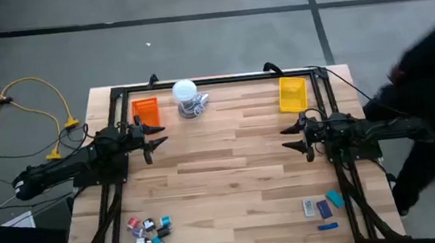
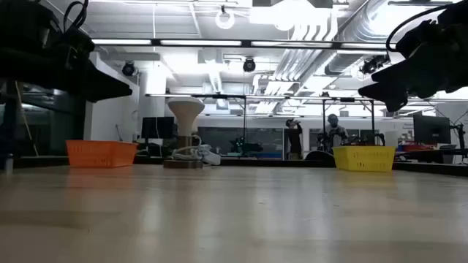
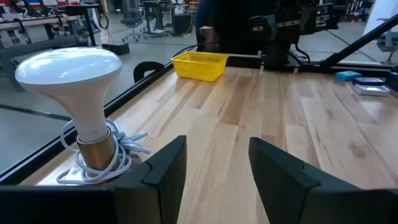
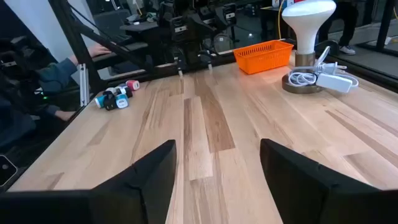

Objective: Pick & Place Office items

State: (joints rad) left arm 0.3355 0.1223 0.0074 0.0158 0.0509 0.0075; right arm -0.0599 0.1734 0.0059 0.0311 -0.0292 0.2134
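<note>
Several small office items lie in two clusters on the table: red, black, teal and white bits [image 1: 150, 230] near the front left, which also show in the right wrist view [image 4: 115, 96], and flat blue, teal and grey-white blocks [image 1: 322, 206] near the front right, which also show in the left wrist view [image 3: 367, 84]. My left gripper [image 1: 151, 141] hovers open at the table's left, near the orange tray [image 1: 145, 111]. My right gripper [image 1: 292, 138] hovers open at the table's right, below the yellow tray [image 1: 292, 92]. Both are empty.
A white round-topped lamp-like object with a coiled white cord [image 1: 188, 99] stands at the far edge between the trays. A black frame runs around the table's edge [image 1: 221, 78]. A person in dark clothes [image 1: 433, 91] stands by the table's right side.
</note>
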